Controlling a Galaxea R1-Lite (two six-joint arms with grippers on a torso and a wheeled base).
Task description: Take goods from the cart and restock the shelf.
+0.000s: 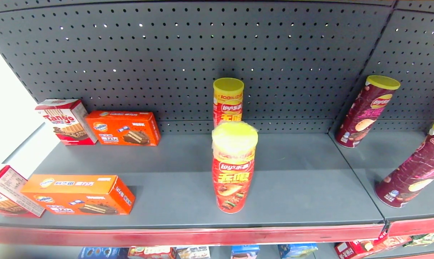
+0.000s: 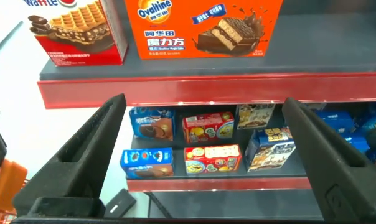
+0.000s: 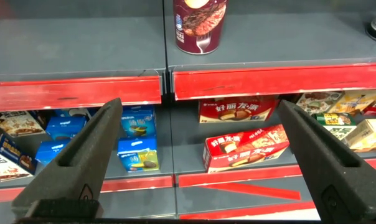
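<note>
Head view looks down on a grey shelf (image 1: 303, 187) with a red front edge (image 1: 188, 235) and a dark perforated back panel (image 1: 166, 54). A seam on the right splits the shelf from a neighbouring section (image 1: 400, 154).

The left claw (image 2: 203, 102) is below and in front of the red edge, with its fingers spread wide and nothing between them. Beyond its tips, on the shelf, stand the front orange box (image 1: 78, 194) and the front wafer box (image 1: 8, 192), side by side at the shelf's left end. The right claw (image 3: 200, 104) is just as wide open and empty. The front purple can (image 1: 414, 172) stands above it on the neighbouring section, close to the edge.

The front red can (image 1: 234, 169) stands upright mid-shelf, its yellow lid under wrinkled clear film. The rear red can (image 1: 228, 102) stands directly behind it, against the panel. A rear purple can (image 1: 368, 111) with a yellow lid stands by the panel on the right. A rear orange box (image 1: 123, 128) and a rear wafer box (image 1: 66, 121) touch each other at the back left. Small snack boxes (image 2: 206, 127) fill the lower shelves.
</note>
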